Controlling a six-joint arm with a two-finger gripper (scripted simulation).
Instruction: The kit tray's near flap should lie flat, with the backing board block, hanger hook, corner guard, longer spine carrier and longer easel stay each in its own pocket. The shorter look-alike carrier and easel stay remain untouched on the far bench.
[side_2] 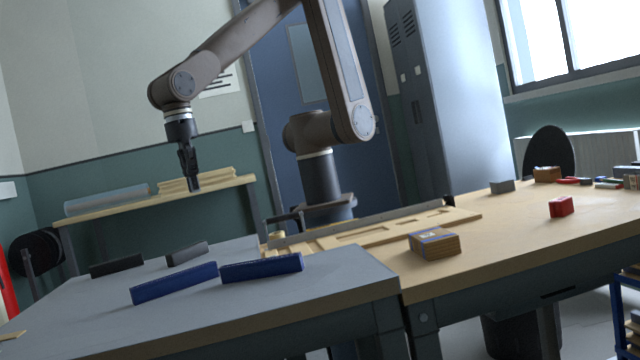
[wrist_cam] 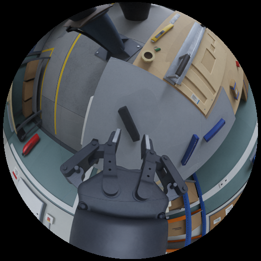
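Observation:
Two dark easel stays lie apart on the grey far bench, the longer one [side_2: 116, 265] to the left and the shorter one [side_2: 187, 253] nearer the tray. My gripper [side_2: 192, 188] [wrist_cam: 131, 140] hangs well above them, open and empty; in the wrist camera one dark stay [wrist_cam: 128, 123] shows between its fingertips, far below. Two blue spine carriers [side_2: 174, 282] [side_2: 261, 267] lie end to end near the bench's front. The wooden kit tray [side_2: 395, 227] lies on the tan table with its grey flap [side_2: 357, 223] raised on edge. The backing board block [side_2: 434, 243] sits beside the tray.
The grey bench's front edge [side_2: 240, 325] runs below the carriers. A red block [side_2: 561, 206] and a grey block [side_2: 502, 186] sit further along the tan table, with small items at its far end. A tape roll [wrist_cam: 148, 55] and yellow knife [wrist_cam: 162, 32] lie near the arm's base.

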